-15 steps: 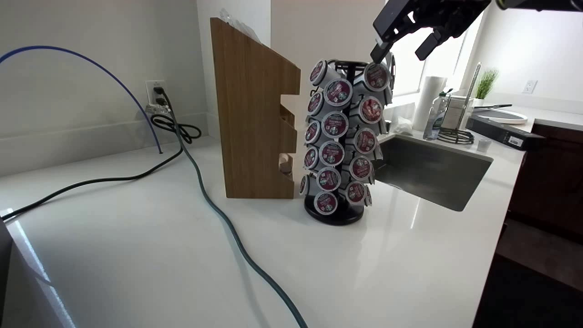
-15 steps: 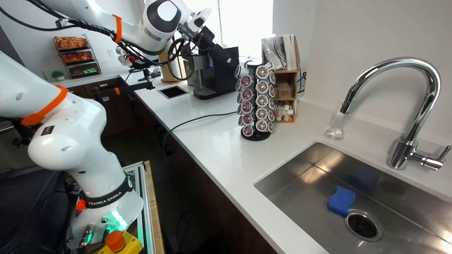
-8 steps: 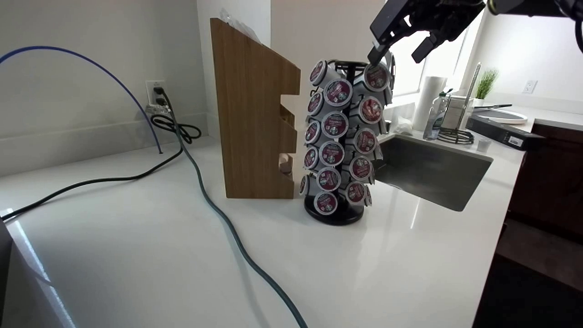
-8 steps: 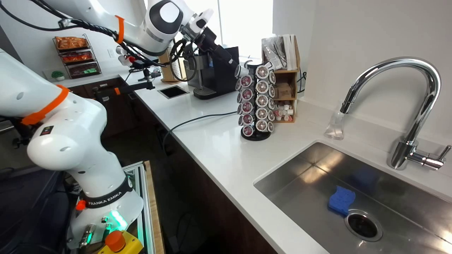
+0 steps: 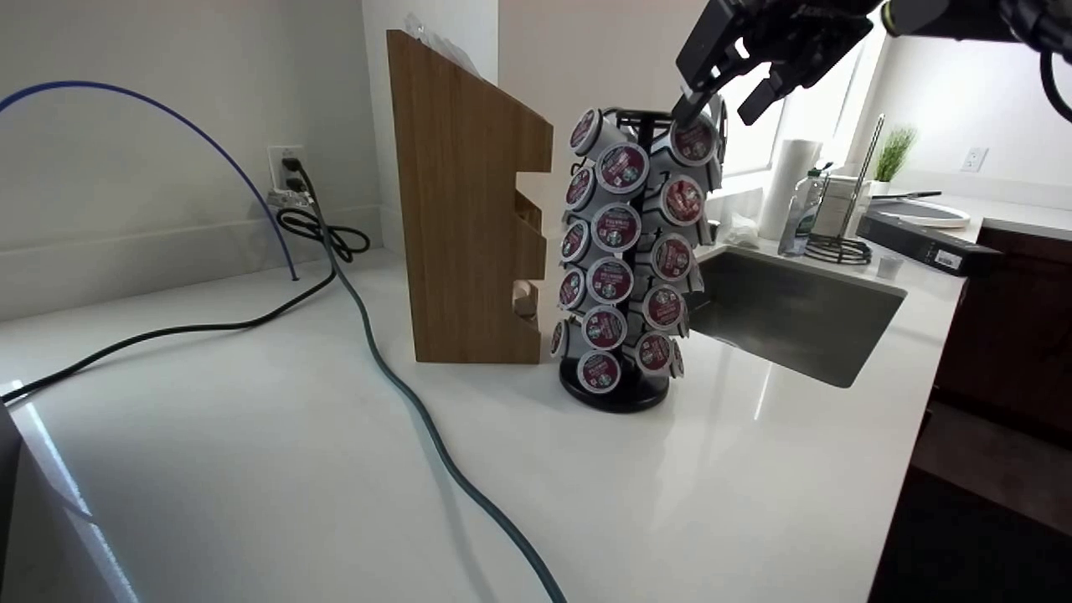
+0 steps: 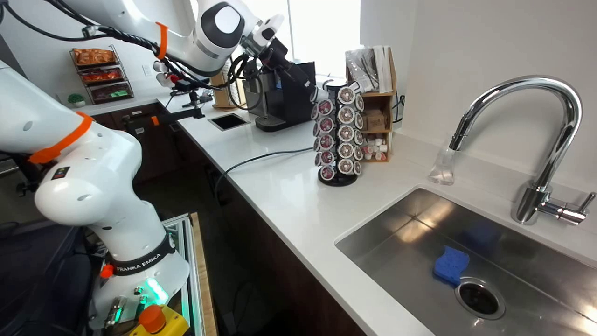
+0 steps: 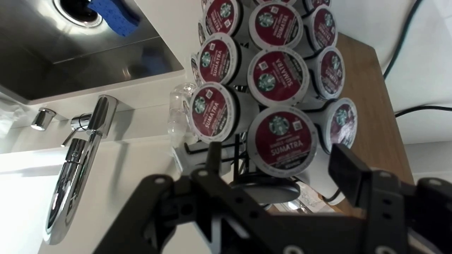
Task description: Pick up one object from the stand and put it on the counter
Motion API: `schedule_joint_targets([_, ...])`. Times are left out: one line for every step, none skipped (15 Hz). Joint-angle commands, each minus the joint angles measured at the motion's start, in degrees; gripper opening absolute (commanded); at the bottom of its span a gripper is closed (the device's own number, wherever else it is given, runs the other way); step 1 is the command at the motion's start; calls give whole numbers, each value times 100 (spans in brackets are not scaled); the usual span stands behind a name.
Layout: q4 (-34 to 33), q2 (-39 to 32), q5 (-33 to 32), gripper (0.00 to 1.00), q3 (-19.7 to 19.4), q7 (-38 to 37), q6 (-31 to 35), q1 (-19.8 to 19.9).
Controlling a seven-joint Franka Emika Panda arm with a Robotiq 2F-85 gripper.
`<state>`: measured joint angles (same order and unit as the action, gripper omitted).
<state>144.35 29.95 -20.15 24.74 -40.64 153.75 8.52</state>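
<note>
The stand (image 5: 614,402) is a black carousel tower of round pods with dark red lids; it also shows in an exterior view (image 6: 338,181). My gripper (image 5: 714,117) is open at the tower's top, slanting down toward it; it also shows in an exterior view (image 6: 308,86). In the wrist view my gripper (image 7: 275,151) has its fingers apart on either side of a top-row coffee pod (image 7: 281,141). The pod sits in its holder and the gripper holds nothing. Whether a finger touches the pod I cannot tell. The white counter (image 5: 335,461) spreads around the stand.
A slanted brown wooden block (image 5: 469,209) stands close beside the stand. A steel sink (image 6: 387,247) with a blue sponge (image 6: 451,266) and a chrome faucet (image 6: 559,140) are nearby. A cable (image 5: 435,435) crosses the counter. A black coffee machine (image 6: 291,102) stands behind the gripper.
My gripper has moved slightly down and closer to the tower's top pod, still open. The stand and its pods have not moved.
</note>
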Motion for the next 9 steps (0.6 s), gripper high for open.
schedule_joint_targets([3,-64,-101,77,150,-254,89,142])
schedule_joint_targets([2,-67,-116,78,167,-275,83,156])
schedule_joint_targets([-8,-76,-112,71,194,-335,62,168])
schedule_joint_targets([-10,-70,-155,67,236,-391,58,212])
schedule_joint_targets([-16,-76,-169,65,265,-441,47,234])
schedule_joint_targets([-19,-77,-196,69,297,-472,39,259])
schedule_joint_targets([-27,-70,-241,67,351,-536,20,312])
schedule_joint_targets([-32,-73,-253,71,372,-558,13,327])
schedule_joint_targets([-37,-70,-302,74,422,-624,8,373])
